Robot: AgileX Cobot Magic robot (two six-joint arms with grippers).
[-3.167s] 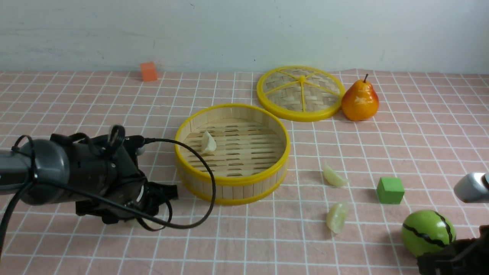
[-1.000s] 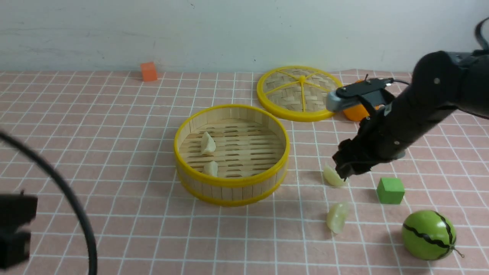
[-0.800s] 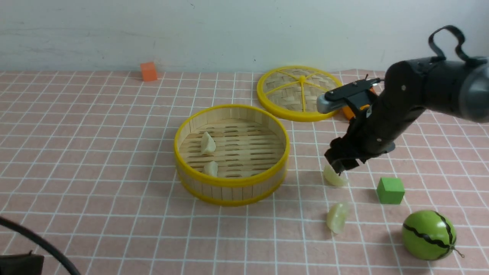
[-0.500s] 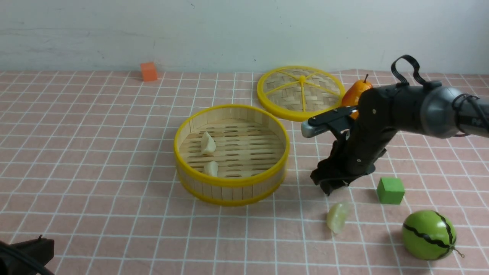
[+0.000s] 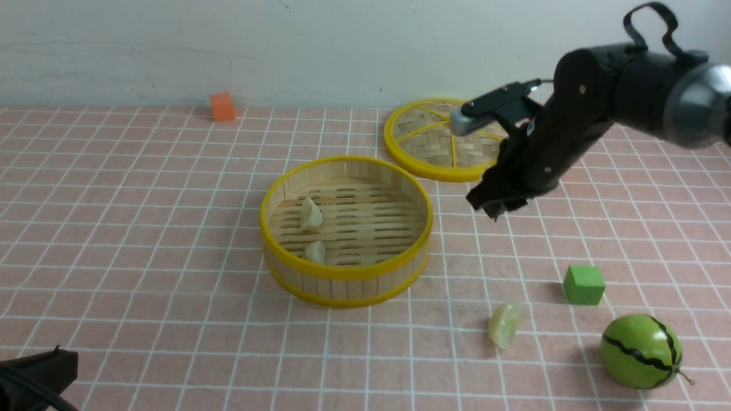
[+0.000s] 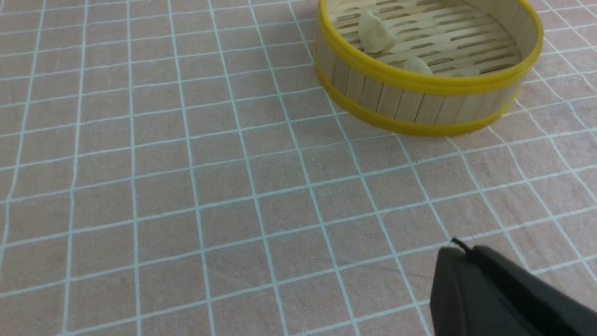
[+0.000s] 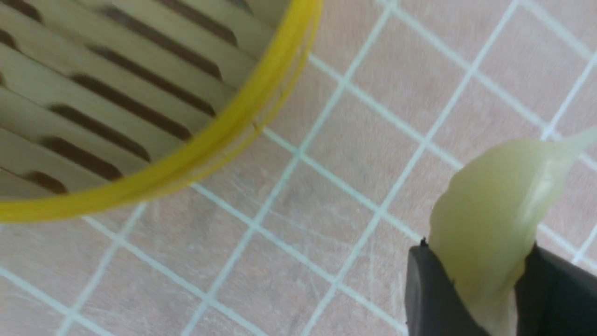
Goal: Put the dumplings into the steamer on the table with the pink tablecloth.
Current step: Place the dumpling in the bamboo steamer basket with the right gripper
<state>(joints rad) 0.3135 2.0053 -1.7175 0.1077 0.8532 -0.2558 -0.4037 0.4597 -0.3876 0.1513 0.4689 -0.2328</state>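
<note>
Pale and translucent, one dumpling [image 7: 494, 210] is clamped in the right gripper [image 5: 494, 208], held high beside the steamer [image 5: 342, 285], evidently to clear its yellow rim and join two dumplings [image 5: 311, 214] inside, while a fourth dumpling [image 5: 504, 324] waits on the pink tablecloth [image 5: 143, 228].

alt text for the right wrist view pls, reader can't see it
Close-up of the right gripper shut on a pale, translucent dumpling, held over the pink tablecloth with its white grid. Beside it, part of the steamer shows: yellow rim and slatted wooden floor.
</note>
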